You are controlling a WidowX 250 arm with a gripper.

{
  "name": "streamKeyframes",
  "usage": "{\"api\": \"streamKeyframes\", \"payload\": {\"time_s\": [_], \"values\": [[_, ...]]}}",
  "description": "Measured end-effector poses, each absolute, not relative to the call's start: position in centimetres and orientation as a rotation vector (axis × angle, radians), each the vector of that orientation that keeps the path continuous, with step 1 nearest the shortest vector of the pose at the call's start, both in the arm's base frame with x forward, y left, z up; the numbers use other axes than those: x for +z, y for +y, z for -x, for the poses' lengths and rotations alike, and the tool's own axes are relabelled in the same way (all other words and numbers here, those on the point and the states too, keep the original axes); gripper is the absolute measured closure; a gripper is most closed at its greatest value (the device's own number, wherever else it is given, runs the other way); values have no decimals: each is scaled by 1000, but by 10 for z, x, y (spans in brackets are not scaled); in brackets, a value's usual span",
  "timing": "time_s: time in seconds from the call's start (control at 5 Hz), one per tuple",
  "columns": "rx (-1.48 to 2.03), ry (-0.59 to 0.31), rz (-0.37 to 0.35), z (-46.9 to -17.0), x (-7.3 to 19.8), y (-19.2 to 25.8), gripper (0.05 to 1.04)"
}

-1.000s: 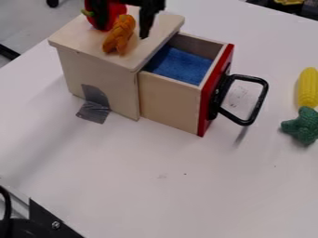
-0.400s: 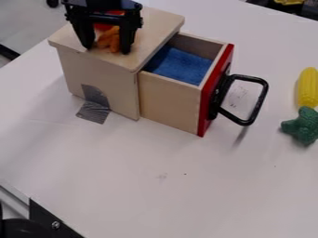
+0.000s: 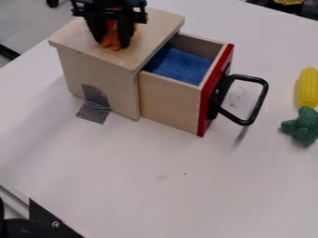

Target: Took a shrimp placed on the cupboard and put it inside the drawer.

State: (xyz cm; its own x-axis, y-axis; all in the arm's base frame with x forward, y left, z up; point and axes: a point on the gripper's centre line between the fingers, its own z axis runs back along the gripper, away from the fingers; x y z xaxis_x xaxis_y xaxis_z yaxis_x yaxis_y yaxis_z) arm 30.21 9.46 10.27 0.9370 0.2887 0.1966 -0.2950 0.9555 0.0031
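Shrimp (image 3: 112,39), between the black fingers (image 3: 125,35), atop the cupboard (image 3: 96,69)

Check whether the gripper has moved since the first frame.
Yes. Against the cupboard's top, the gripper has come down in the view and somewhat left, nearer the top's near edge, and is now right at the shrimp.

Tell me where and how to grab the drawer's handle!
Probably best by the middle of its outer bar, coming down from above and pinching inside and outside the loop. The handle sticks out from the red front, leaving an open gap behind that bar.
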Motion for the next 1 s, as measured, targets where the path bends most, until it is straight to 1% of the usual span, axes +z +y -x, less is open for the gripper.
{"api": "streamKeyframes", "payload": {"time_s": [0.2, 0.4, 0.6, 1.0], "values": [[217, -191, -2, -310, 108, 62, 670], [137, -188, 27, -320, 112, 22, 690], [116, -154, 20, -330, 106, -1, 690], [148, -112, -9, -331, 92, -1, 690]]}}
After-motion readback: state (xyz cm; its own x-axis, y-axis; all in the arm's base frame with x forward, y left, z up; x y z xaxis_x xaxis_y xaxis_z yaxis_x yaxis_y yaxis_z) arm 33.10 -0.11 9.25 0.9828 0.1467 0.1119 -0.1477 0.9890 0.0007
